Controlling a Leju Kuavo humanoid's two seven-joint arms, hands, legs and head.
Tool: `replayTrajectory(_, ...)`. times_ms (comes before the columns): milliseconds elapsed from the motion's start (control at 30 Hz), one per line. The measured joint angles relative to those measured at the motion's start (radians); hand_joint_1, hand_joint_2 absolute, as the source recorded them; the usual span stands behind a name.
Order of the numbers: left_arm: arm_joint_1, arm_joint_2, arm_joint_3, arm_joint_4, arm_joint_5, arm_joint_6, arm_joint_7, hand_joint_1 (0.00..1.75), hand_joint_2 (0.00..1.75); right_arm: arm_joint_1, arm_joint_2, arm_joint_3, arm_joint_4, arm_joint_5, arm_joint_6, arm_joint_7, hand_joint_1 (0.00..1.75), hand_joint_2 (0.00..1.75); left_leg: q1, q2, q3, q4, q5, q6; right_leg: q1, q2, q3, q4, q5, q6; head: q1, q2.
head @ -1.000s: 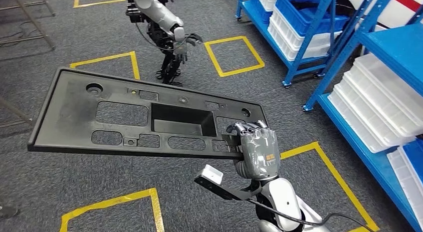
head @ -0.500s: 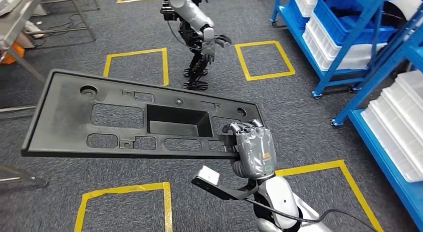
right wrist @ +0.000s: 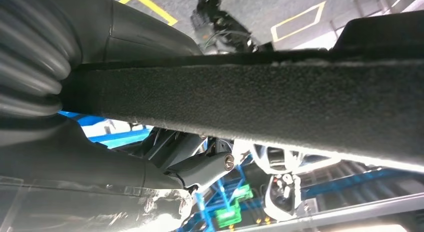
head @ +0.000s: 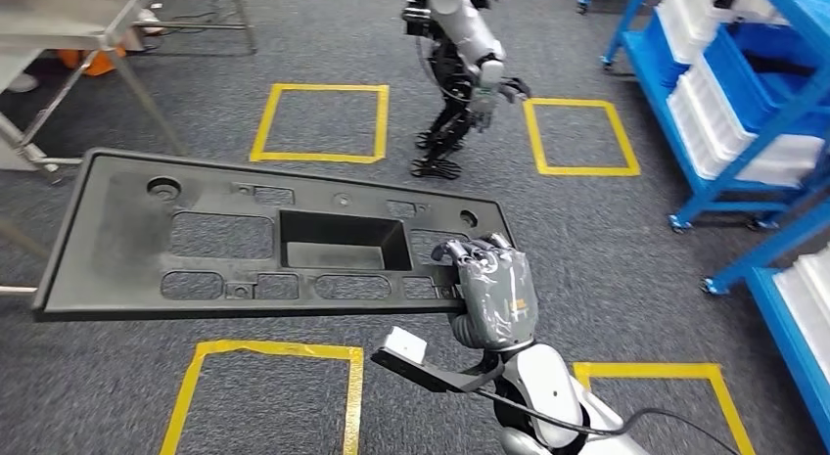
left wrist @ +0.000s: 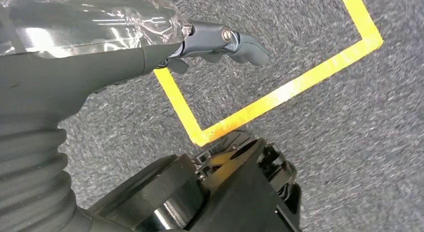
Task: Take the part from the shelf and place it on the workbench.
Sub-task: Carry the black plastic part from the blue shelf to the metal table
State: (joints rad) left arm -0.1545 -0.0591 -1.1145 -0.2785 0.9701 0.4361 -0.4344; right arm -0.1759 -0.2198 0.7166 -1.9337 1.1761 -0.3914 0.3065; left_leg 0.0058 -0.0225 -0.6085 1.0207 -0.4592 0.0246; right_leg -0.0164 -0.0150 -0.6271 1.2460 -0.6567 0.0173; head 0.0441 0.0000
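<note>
My right hand (head: 496, 298) grips the part (head: 245, 240) by its near right edge, arm raised in front. My left hand (left wrist: 100, 47) hangs low, fingers (left wrist: 240, 40) loosely extended, holding nothing.

Second robot (head: 460, 54) stands ahead on open carpet (head: 607, 240); blue shelving (head: 744, 113) blocks right side; metal frame legs (head: 117, 73) far left.

From the head we look down past our right hand (head: 497, 296) at carpet; our right wrist camera sits tight under the black panel (right wrist: 280, 100) it grips; our left wrist camera faces taped floor (left wrist: 300, 82)
</note>
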Motion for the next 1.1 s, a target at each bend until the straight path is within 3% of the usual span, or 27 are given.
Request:
replayTrajectory(33,0.0,0.0,0.0,0.0,-0.001,0.0,0.0,0.0,1.75,0.002,0.0,0.0,0.001,0.0,0.0,0.0,1.75,1.75,-0.002,-0.012,0.001,0.0,-0.001,0.002,0.001,0.006,-0.027,0.04,-0.003,-0.002,0.005,0.0)
replayTrajectory(67,0.0,0.0,0.0,0.0,-0.002,-0.001,0.001,0.0,1.75,0.004,0.0,0.0,0.002,0.0,0.0,0.001,1.75,1.75,-0.004,-0.025,0.003,0.001,-0.002,0.003,0.002,0.01,-0.037,0.043,0.015,-0.005,0.009,0.0)
replayTrajectory(100,0.0,0.0,0.0,0.0,-0.003,-0.003,0.001,0.0,1.75,0.006,-0.001,0.0,0.003,0.001,0.0,0.001,1.75,1.75,-0.005,-0.038,0.004,0.003,-0.003,0.003,0.003,0.016,-0.029,0.008,0.05,-0.008,0.012,0.0)
replayTrajectory(167,-0.001,0.001,0.0,0.0,-0.007,-0.007,0.002,0.0,1.75,0.006,-0.001,0.0,0.004,0.002,0.0,0.001,1.75,1.75,-0.006,-0.064,0.006,0.009,-0.007,0.0,0.002,0.048,0.015,-0.116,0.127,-0.015,0.017,0.0)
replayTrajectory(233,-0.003,0.001,0.0,0.0,-0.01,-0.013,0.002,0.0,1.75,0.007,-0.001,0.0,0.004,0.005,-0.001,0.001,1.75,1.75,-0.004,-0.086,0.001,0.015,-0.009,-0.008,0.002,0.078,0.045,-0.195,0.156,-0.017,0.019,0.0)
replayTrajectory(300,-0.001,0.001,0.0,0.0,-0.012,-0.016,0.002,0.0,1.75,0.008,-0.001,0.0,0.004,0.007,-0.001,0.002,1.75,1.75,0.001,-0.105,-0.004,0.015,-0.006,-0.019,0.004,0.073,0.051,-0.209,0.153,-0.021,0.018,0.0)
replayTrajectory(333,0.0,0.002,0.0,0.0,-0.012,-0.017,0.002,0.0,1.75,0.008,-0.001,0.0,0.004,0.007,-0.001,0.002,1.75,1.75,0.002,-0.103,-0.005,0.017,-0.008,-0.025,0.005,0.062,0.053,-0.213,0.155,-0.026,0.017,0.0)
replayTrajectory(400,0.001,0.003,0.0,0.0,-0.012,-0.017,0.001,0.0,1.75,0.007,0.001,0.0,0.004,0.009,-0.001,0.002,1.75,1.75,-0.001,-0.062,-0.021,0.059,-0.036,-0.035,0.004,0.039,0.06,-0.223,0.159,-0.037,0.007,0.0)
replayTrajectory(467,-0.001,0.004,0.0,0.0,-0.011,-0.018,0.001,0.0,1.75,0.007,0.001,0.0,0.004,0.01,-0.001,0.002,1.75,1.75,-0.002,-0.011,-0.071,0.168,-0.093,-0.043,0.005,0.012,0.064,-0.226,0.158,-0.044,-0.009,0.0)
replayTrajectory(533,-0.002,0.004,0.0,0.0,-0.011,-0.018,0.0,0.0,1.75,0.008,0.001,0.0,0.004,0.01,-0.001,0.001,1.75,1.75,0.002,0.005,-0.123,0.273,-0.129,-0.048,0.007,-0.016,0.066,-0.225,0.155,-0.047,-0.018,0.0)
replayTrajectory(567,-0.001,0.004,0.0,0.0,-0.011,-0.019,0.0,0.0,1.75,0.008,0.001,0.001,0.004,0.011,-0.001,0.0,1.75,1.75,0.004,0.008,-0.128,0.283,-0.124,-0.049,0.007,-0.029,0.067,-0.225,0.153,-0.047,-0.021,0.0)
replayTrajectory(633,0.0,0.005,0.0,0.0,-0.011,-0.019,0.0,0.0,1.75,0.008,0.001,0.001,0.004,0.011,-0.001,-0.001,1.75,1.75,0.006,0.024,-0.081,0.191,-0.066,-0.048,0.007,-0.054,0.073,-0.225,0.147,-0.043,-0.027,0.0)
replayTrajectory(700,-0.001,0.005,0.0,0.0,-0.011,-0.019,0.0,0.0,1.75,0.006,0.002,0.001,0.004,0.011,-0.001,-0.001,1.75,1.75,0.0,0.065,-0.017,0.063,-0.019,-0.04,0.01,-0.075,0.08,-0.224,0.14,-0.035,-0.032,0.0)
replayTrajectory(767,-0.001,0.005,0.0,0.0,-0.011,-0.019,0.0,0.0,1.75,0.005,0.003,0.002,0.004,0.011,-0.001,-0.003,1.75,1.75,-0.009,0.081,0.001,0.015,-0.012,-0.028,0.014,-0.093,0.085,-0.223,0.134,-0.026,-0.033,0.0)
replayTrajectory(800,0.0,0.006,0.0,0.0,-0.011,-0.019,-0.001,0.0,1.75,0.004,0.003,0.003,0.004,0.011,-0.001,-0.004,1.75,1.75,-0.012,0.07,-0.001,0.013,-0.011,-0.022,0.015,-0.101,0.088,-0.224,0.132,-0.021,-0.032,0.0)
replayTrajectory(833,0.002,0.006,0.0,0.0,-0.01,-0.019,-0.001,0.0,1.75,0.002,0.003,0.004,0.004,0.011,-0.001,-0.005,1.75,1.75,-0.01,0.06,0.0,0.01,-0.01,-0.017,0.013,-0.103,0.091,-0.224,0.128,-0.016,-0.032,0.0)
replayTrajectory(900,0.003,0.007,0.0,0.0,-0.009,-0.019,-0.002,0.0,1.75,-0.003,0.004,0.006,0.004,0.01,0.0,-0.007,1.75,1.75,-0.006,0.041,0.006,0.0,-0.006,-0.005,0.007,-0.065,0.083,-0.192,0.102,-0.007,-0.029,0.0)
replayTrajectory(967,0.001,0.008,0.0,0.0,-0.009,-0.019,-0.003,0.0,1.75,-0.008,0.004,0.008,0.004,0.008,0.0,-0.008,1.75,1.75,-0.004,0.022,0.009,-0.004,-0.004,0.003,0.003,-0.011,0.035,-0.086,0.045,-0.004,-0.021,0.0)
replayTrajectory(1033,0.0,0.008,0.0,0.0,-0.009,-0.019,-0.003,0.0,1.75,-0.008,0.004,0.011,0.005,0.008,0.001,-0.009,1.75,1.75,-0.005,-0.001,0.01,-0.002,-0.005,0.006,0.003,0.007,-0.027,0.031,0.005,-0.002,-0.01,0.0)
replayTrajectory(1067,0.001,0.008,0.0,0.0,-0.009,-0.019,-0.003,0.0,1.75,-0.008,0.004,0.013,0.005,0.008,0.002,-0.009,1.75,1.75,-0.005,-0.014,0.01,-0.001,-0.005,0.007,0.003,0.01,-0.042,0.051,0.011,-0.002,-0.006,0.0)
replayTrajectory(1100,0.002,0.008,0.0,0.0,-0.011,-0.019,-0.003,0.0,1.75,-0.008,0.004,0.014,0.005,0.008,0.002,-0.008,1.75,1.75,-0.005,-0.028,0.01,0.001,-0.006,0.006,0.002,0.013,-0.04,0.033,0.036,-0.002,-0.001,0.0)
